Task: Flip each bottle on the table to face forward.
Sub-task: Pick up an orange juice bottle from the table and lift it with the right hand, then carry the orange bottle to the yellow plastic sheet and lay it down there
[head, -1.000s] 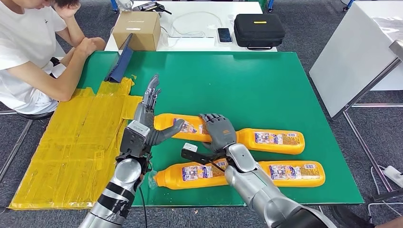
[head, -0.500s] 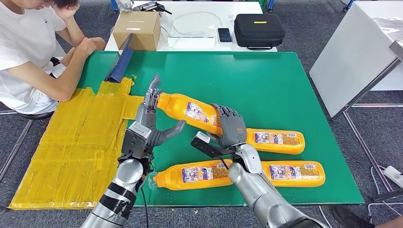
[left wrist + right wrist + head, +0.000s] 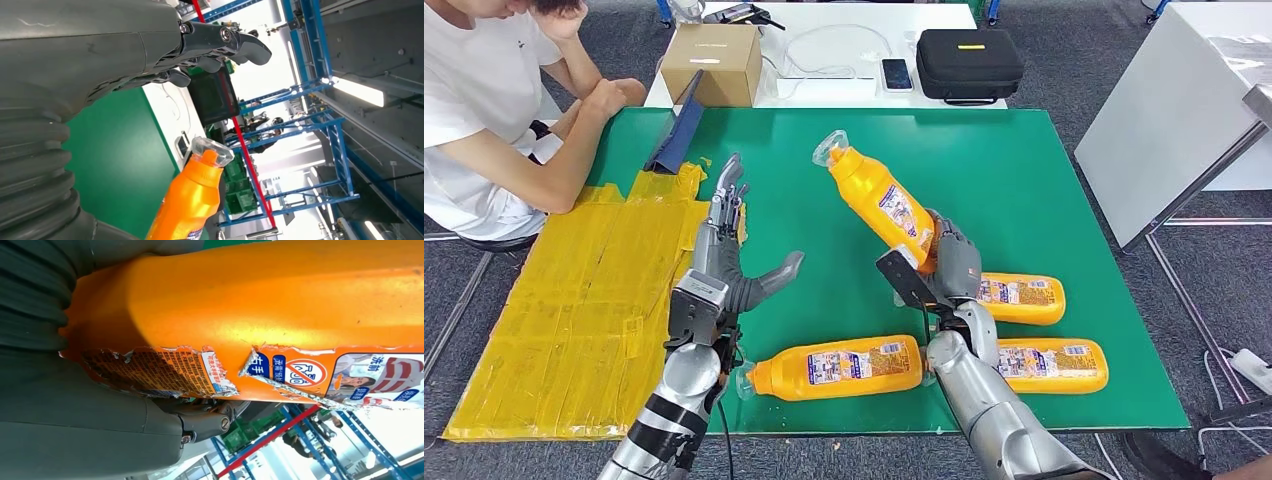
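The right hand [image 3: 952, 268] grips the base of the lifted bottle [image 3: 879, 198], fingers wrapped around it and cap tilted toward the bench's far edge, for turning, while the left hand [image 3: 724, 262] hovers empty, fingers spread, near the bench's left edge.

Silver left arm raised, grey many-fingered left hand [image 3: 724, 262] spread and empty, silver right arm bent upward, right hand [image 3: 946, 268] gripping a tilted orange plastic bottle [image 3: 879, 201]
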Robot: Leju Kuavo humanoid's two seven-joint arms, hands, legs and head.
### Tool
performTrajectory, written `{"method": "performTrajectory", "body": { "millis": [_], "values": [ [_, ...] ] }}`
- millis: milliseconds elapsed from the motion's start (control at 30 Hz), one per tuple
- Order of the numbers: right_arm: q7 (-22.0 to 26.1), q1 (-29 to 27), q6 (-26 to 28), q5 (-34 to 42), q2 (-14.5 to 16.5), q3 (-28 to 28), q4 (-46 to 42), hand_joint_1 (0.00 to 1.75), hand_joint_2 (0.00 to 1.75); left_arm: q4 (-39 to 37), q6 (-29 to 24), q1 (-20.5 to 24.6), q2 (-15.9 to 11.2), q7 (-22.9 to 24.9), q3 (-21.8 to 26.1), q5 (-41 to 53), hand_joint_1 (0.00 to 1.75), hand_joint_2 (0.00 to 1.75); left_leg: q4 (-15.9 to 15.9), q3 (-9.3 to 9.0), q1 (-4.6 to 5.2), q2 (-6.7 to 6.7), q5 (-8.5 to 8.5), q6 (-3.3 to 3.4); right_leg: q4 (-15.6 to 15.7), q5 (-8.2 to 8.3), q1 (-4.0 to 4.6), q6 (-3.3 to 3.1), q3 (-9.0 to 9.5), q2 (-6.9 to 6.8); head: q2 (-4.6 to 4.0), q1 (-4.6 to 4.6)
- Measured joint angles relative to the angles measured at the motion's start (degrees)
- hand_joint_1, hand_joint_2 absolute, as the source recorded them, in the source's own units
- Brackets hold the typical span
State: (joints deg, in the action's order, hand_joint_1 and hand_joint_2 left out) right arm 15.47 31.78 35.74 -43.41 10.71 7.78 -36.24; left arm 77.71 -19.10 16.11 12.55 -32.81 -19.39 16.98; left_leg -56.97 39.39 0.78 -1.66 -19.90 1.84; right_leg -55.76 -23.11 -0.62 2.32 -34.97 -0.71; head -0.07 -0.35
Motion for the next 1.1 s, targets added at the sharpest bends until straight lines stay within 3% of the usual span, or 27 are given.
{"method": "performTrajectory", "body": {
  "millis": [133, 267, 433, 700, 1100],
  "values": [
    [1.68, -0.7, 0.21, 1.99, 0.03, -1.31, -1.41, 1.75, 1.75, 0.15, -0.05, -0.14, 0.0, 0.0, 0.01, 0.22, 0.0, 1.75, 0.0, 0.0, 0.0, 0.0, 0.0, 0.0, 0.0, 0.0, 0.0, 0.0, 0.0, 0.0, 0.0, 0.01],
    [6.31, -3.48, -0.6, 6.88, 0.44, -2.52, -7.07, 1.75, 1.75, 0.14, 0.63, -0.37, -0.03, 0.4, 0.01, 0.6, 0.0, 1.75, 0.0, 0.01, 0.0, 0.01, -0.01, 0.0, 0.0, -0.01, 0.0, 0.0, 0.0, -0.01, 0.0, 0.01],
    [10.47, -9.58, -7.42, 12.02, 1.73, -0.98, -19.23, 1.75, 1.75, -0.93, 7.05, 0.06, -0.29, 3.64, -0.48, 0.11, 0.0, 1.75, 0.01, 0.04, 0.0, 0.0, -0.04, -0.02, 0.0, -0.03, 0.0, 0.0, -0.06, -0.01, 0.01, 0.0],
    [11.48, -14.46, -10.87, 12.42, 2.68, 6.45, -29.4, 1.75, 1.75, -5.12, 11.76, 2.47, -0.37, 6.05, -2.1, -0.62, 0.0, 1.75, 0.01, 0.05, -0.01, -0.01, -0.03, -0.02, 0.0, -0.03, 0.0, -0.01, -0.09, 0.0, 0.0, 0.0],
    [11.45, -15.41, -13.54, 12.48, 2.85, 11.2, -30.6, 1.75, 1.75, -6.57, 14.56, 3.26, -0.35, 6.03, -2.27, -4.13, 0.0, 1.75, 0.01, 0.05, 0.0, -0.01, -0.03, -0.02, 0.0, -0.02, 0.0, -0.01, -0.07, 0.0, 0.01, 0.0]
  ]
}}
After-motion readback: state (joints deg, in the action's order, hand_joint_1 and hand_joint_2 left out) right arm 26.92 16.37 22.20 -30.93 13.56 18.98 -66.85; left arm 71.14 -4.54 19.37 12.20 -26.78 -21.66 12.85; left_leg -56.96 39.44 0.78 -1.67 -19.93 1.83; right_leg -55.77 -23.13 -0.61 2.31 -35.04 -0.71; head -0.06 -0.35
